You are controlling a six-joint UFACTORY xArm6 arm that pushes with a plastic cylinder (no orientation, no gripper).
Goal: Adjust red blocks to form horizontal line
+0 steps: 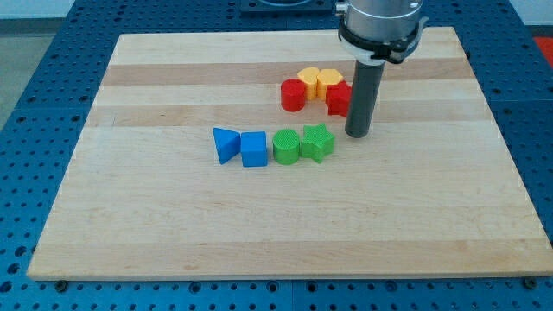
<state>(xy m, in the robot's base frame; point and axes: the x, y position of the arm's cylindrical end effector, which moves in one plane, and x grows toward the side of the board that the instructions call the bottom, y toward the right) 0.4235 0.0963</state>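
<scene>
My tip (359, 134) bare, holding nothing, just right of second red block (338, 99), placed to nudge it level with red cylinder (293, 95)

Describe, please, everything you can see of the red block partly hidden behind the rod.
The red block behind the rod is a small piece of glossy red plastic; its exact shape cannot be made out, since the dark rod covers its right side. It rests flat on the wooden board, toward the view's top. The yellow blocks sit against its upper left, and the red cylinder lies just to its left. My tip stands at its lower right, just clear of it.
</scene>
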